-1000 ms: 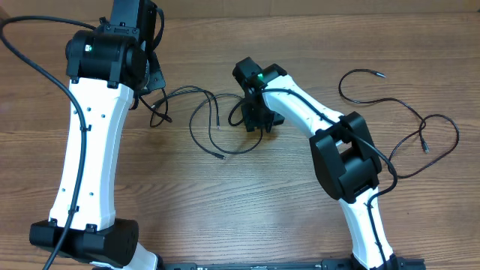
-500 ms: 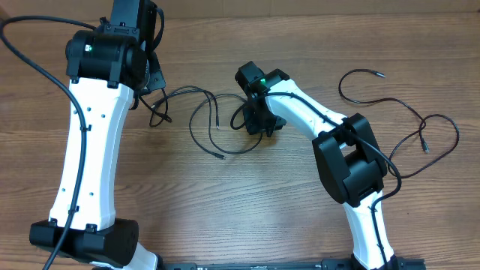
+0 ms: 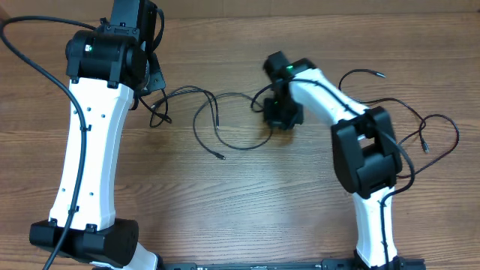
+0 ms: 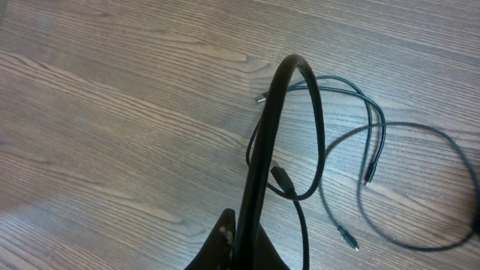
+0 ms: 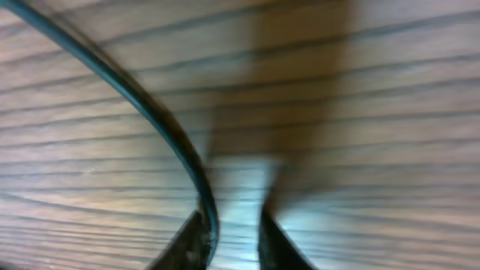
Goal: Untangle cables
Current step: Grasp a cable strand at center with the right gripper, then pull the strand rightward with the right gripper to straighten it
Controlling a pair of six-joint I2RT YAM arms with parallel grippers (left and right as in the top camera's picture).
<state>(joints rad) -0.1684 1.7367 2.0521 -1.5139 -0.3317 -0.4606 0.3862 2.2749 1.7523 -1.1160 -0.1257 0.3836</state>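
Two thin black cables lie in loose loops at the table's middle. My left gripper (image 3: 148, 96) is shut on one stretch of one of them; in the left wrist view the cable (image 4: 300, 82) arches up from the shut jaws (image 4: 251, 244), with the loops and plug ends (image 4: 375, 142) on the wood beyond. My right gripper (image 3: 281, 114) is low over the loop's right side. In the right wrist view its fingers (image 5: 234, 225) stand slightly apart, with a cable (image 5: 150, 120) running along the inside of the left finger. The view is blurred.
A third thin black cable (image 3: 456, 136) lies in wide loops at the right of the wooden table (image 3: 247, 202), behind the right arm (image 3: 364, 150). The left arm (image 3: 90, 142) stands along the left side.
My right gripper has moved to the right, and the right side of the middle loop has shifted right with it. The left arm has not moved.
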